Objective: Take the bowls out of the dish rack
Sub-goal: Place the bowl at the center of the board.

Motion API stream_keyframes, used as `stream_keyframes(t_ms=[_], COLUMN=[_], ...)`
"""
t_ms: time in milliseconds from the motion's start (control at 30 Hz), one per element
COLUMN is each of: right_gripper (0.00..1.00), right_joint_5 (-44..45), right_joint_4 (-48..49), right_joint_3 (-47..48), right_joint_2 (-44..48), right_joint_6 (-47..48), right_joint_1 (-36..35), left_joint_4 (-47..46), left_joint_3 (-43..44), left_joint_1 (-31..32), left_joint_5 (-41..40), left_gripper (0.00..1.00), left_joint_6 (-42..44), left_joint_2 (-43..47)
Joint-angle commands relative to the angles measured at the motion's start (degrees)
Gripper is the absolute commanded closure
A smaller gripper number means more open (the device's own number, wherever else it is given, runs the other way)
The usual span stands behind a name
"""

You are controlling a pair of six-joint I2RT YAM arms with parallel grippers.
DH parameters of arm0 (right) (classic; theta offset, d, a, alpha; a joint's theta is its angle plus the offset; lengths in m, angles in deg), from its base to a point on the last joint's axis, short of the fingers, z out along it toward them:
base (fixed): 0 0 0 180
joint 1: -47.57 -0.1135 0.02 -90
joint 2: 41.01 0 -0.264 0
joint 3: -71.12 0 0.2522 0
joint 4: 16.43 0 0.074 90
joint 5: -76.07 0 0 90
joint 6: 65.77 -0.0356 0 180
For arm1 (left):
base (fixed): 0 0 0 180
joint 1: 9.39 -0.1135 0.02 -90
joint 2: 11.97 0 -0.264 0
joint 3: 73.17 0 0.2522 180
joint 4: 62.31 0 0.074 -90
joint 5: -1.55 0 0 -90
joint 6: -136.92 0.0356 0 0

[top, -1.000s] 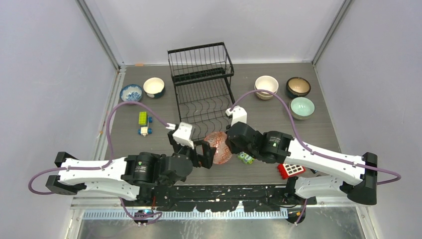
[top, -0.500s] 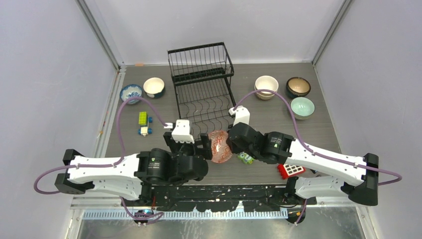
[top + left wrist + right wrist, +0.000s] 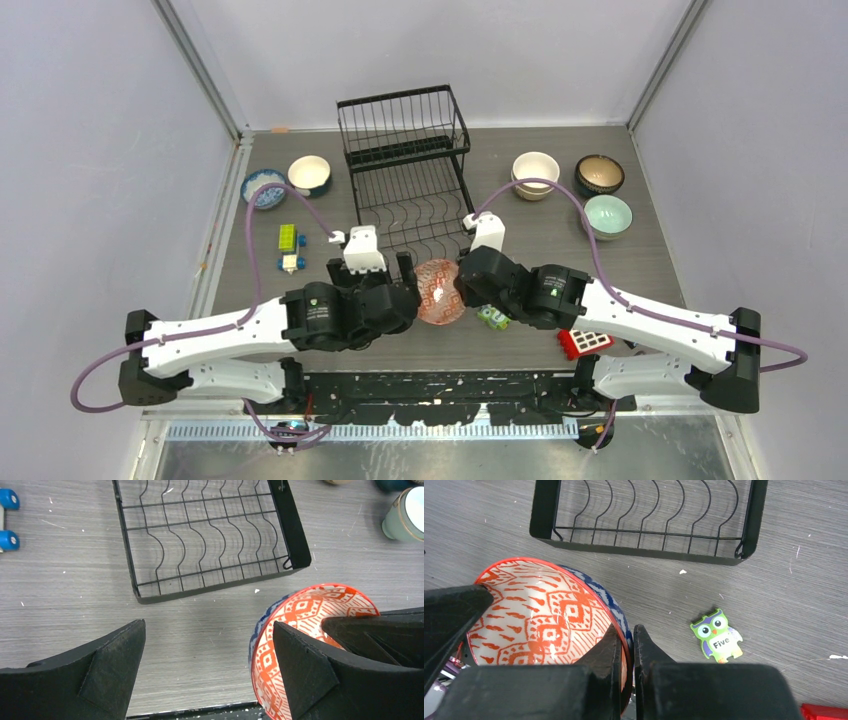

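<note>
The reddish patterned bowl (image 3: 440,291) sits at the centre of the top view, just below the near edge of the dish rack (image 3: 405,130) and out of it, tipped up on edge so its orange inside shows to both wrist cameras. The right pincer (image 3: 626,635) is pinched narrow on the rim of that bowl (image 3: 549,620) and carries it; whether the lower edge touches the tabletop (image 3: 520,240) I cannot tell. The left pincer (image 3: 408,290) stands wide and holds nothing. In its own view the bowl (image 3: 300,625) lies at lower right, its free rim just inside the right-hand finger (image 3: 305,670), while the other finger is well apart at lower left. So the free side of the bowl faces the left arm, which looks set for a handover: it would need to shift toward the frame's right to straddle the rim before closing. Five other bowls stand on the tabletop, and the rack's wavy lower tray (image 3: 220,582) shows none.
</note>
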Motion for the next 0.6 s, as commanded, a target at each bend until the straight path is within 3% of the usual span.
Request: stream_keyframes(t_ms=[0,400,567], right_gripper=[0.99,0.99,0.99], right_joint_5=[3.2,6.4,6.9], right_joint_4=[3.9,0.1,-0.6], right_joint_3=[1.1,2.9,3.4], right_joint_2=[0.2,-0.3,0.2], right_joint_6=[-4.2,-11.2,-12.1], right_joint_1=[0.0,0.0,0.0], left_joint_4=[2.5,4.4,1.6], left_joint_3=[3.8,6.9,3.9], left_joint_1=[-0.5,-1.9,-2.2], left_joint_5=[1.3,5.2,6.0], left_gripper=[0.00,0.00,0.13], left_joint_6=[-3.6,-9.9,-12.1], left_joint_2=[-1.7,-9.6,-8.3])
